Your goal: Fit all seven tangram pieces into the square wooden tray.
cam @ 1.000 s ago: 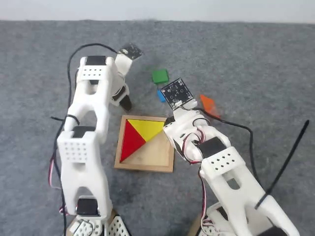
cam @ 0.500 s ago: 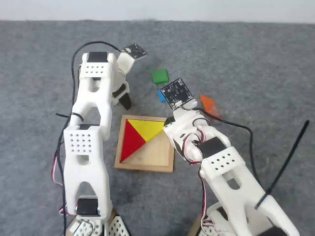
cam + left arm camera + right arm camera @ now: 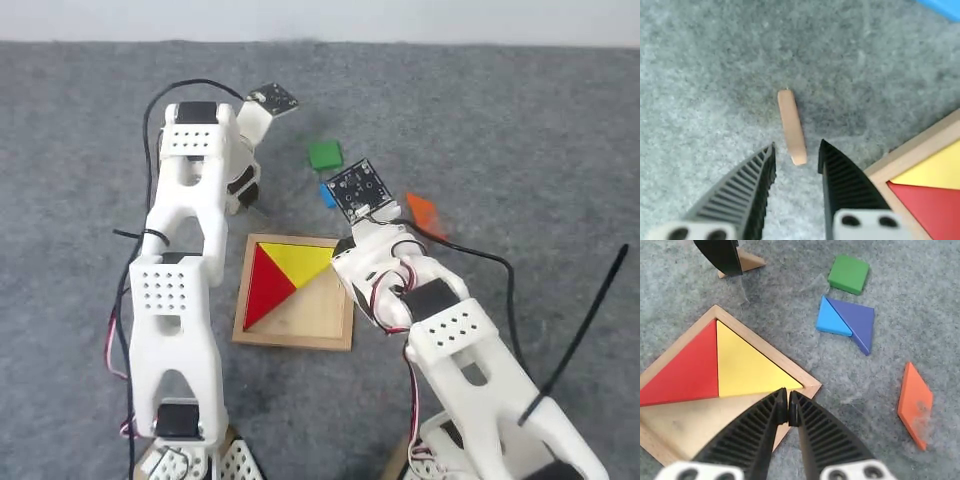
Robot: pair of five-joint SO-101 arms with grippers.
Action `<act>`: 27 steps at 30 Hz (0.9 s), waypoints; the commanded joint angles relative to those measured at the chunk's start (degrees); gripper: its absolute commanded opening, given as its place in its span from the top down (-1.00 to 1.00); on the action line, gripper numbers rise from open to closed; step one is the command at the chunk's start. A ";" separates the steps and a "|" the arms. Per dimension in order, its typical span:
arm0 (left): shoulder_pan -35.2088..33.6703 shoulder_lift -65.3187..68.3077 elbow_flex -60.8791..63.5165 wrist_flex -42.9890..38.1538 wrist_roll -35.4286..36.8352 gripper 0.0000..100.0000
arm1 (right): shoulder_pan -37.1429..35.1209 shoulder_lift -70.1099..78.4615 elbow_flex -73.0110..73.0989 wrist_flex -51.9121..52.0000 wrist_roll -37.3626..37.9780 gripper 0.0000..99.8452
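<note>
My left gripper (image 3: 796, 146) hung low over the grey carpet (image 3: 520, 120), just off the tray's (image 3: 290, 343) far left corner. Its jaws were parted and empty, one on each side of a tan piece (image 3: 790, 125). That piece showed my wrist camera only a thin edge, so it seemed to stand on its side. I judge the jaws were spread that way so that a squeeze across the two flat faces could take it.

My right gripper (image 3: 788, 400) was pressed shut with nothing in it. It hovered over the tray's far right corner, at the tip of the yellow triangle (image 3: 747, 362). I cannot say whether it touched the wood.

Two of the seven pieces lay in the tray. The red triangle (image 3: 262, 285) filled the left side and the yellow one the far side, their edges meeting along a diagonal. That left the near right half bare, room for the smaller shapes.

The other pieces lay on the carpet beyond the tray. The green square (image 3: 849, 273) lay farthest out. The blue triangle (image 3: 832, 320) and purple piece (image 3: 857, 322) touched edge to edge. The orange piece (image 3: 914, 402) lay apart, off to the right. By my count the task was under a third done.
</note>
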 commanded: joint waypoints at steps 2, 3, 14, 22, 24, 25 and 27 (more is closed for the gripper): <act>2.29 1.93 -0.40 -1.93 5.19 0.73 | 0.57 -0.22 -0.79 0.31 0.70 0.99; 2.55 2.99 -0.48 -2.55 5.98 0.73 | 0.48 -0.22 -0.79 0.31 0.70 0.99; 1.41 7.47 -14.02 7.91 6.33 0.97 | 0.48 -0.22 -0.79 0.40 0.70 0.99; 1.76 6.51 -15.87 10.02 8.53 0.98 | 0.57 -0.22 -0.79 0.40 0.70 0.99; 2.64 3.60 -13.05 10.02 11.78 0.98 | 0.57 -0.22 -0.79 0.40 0.70 0.99; 3.08 1.23 -10.24 10.02 12.66 0.98 | 0.57 -0.22 -0.79 0.40 0.70 0.99; 4.04 -5.71 -2.42 10.02 12.75 0.98 | 0.57 -0.22 -0.79 0.40 0.70 0.99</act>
